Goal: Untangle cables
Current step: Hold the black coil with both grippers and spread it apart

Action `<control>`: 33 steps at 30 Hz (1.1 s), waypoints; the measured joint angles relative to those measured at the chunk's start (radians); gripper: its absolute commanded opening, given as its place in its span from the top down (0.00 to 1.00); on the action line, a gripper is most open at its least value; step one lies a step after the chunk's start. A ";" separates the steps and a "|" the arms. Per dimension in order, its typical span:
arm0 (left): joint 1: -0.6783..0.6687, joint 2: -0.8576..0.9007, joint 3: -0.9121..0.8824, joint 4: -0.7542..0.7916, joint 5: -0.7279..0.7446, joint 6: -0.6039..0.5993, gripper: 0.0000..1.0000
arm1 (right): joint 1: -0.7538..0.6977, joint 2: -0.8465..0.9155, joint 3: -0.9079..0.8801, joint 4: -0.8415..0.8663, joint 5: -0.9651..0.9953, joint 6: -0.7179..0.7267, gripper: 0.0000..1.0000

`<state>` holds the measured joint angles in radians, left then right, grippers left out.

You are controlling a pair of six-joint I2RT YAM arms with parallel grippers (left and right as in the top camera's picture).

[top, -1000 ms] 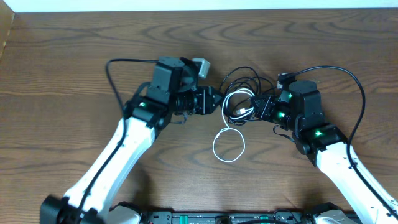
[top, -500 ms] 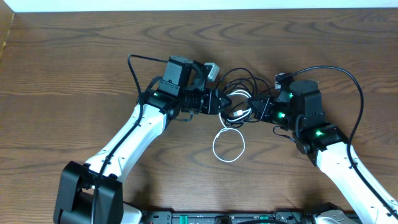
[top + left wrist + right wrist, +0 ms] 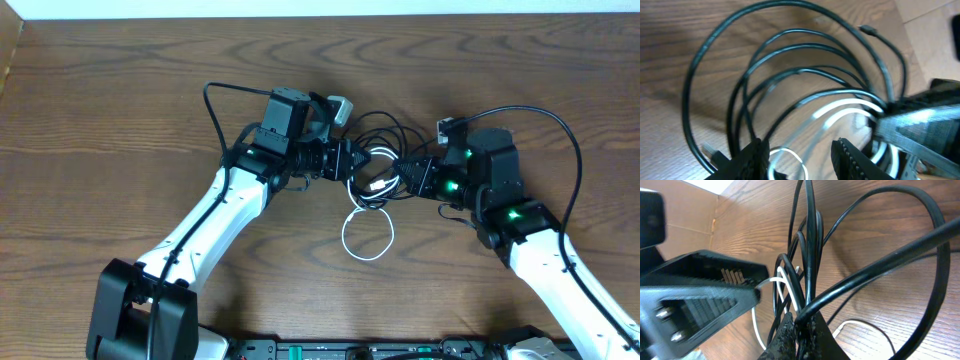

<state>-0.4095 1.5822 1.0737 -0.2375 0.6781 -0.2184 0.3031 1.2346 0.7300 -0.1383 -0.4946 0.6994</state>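
The black cable (image 3: pixel 385 128) hangs in loose loops above the table's middle, tangled with the white cable (image 3: pixel 367 236), whose lower loop rests flat on the wood. My left gripper (image 3: pixel 350 163) is open at the tangle's left side. In the left wrist view its jaws (image 3: pixel 801 159) straddle a small white loop (image 3: pixel 788 154) beneath the black loops (image 3: pixel 790 50). My right gripper (image 3: pixel 402 176) is at the tangle's right side. In the right wrist view its fingers (image 3: pixel 801 330) are shut on a black cable strand (image 3: pixel 860 272), with white cable (image 3: pixel 783 281) behind.
The wooden table (image 3: pixel 120 90) spreads all round. Each arm's own thick black wire arcs beside it, on the left (image 3: pixel 212 100) and on the right (image 3: pixel 572 150). The two grippers face each other a few centimetres apart. A dark rail (image 3: pixel 350 350) runs along the front edge.
My left arm has swung right and its gripper has come up to the tangle. My right gripper has edged slightly left with the black cable. The white lower loop has stayed put.
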 measured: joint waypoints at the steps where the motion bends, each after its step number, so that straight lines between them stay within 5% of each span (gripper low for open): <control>1: 0.000 0.000 0.000 0.000 -0.006 0.004 0.55 | 0.000 -0.007 0.000 0.000 -0.003 0.000 0.99; 10: -0.026 0.010 0.000 0.002 -0.027 0.014 0.57 | 0.000 -0.063 0.000 0.000 -0.015 0.000 0.99; 12: -0.048 0.025 0.000 0.002 -0.031 0.013 0.74 | 0.000 -0.063 0.000 -0.002 -0.015 0.000 0.99; 13: -0.062 0.035 0.000 0.002 -0.032 0.014 0.91 | 0.000 -0.063 0.000 -0.002 -0.015 0.000 0.99; 14: -0.071 0.043 -0.001 0.003 -0.034 0.020 0.92 | 0.000 -0.063 0.000 -0.002 -0.014 0.000 0.99; 22: -0.122 0.068 -0.004 0.012 -0.056 0.033 0.92 | -0.011 -0.067 0.002 -0.042 0.004 -0.001 0.99; 33: -0.081 0.059 -0.004 0.011 0.033 0.035 0.92 | -0.016 -0.071 0.014 -0.366 0.293 0.009 0.99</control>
<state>-0.4908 1.6409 1.0695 -0.2260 0.7113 -0.1829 0.2867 1.1641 0.7441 -0.5041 -0.2020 0.7082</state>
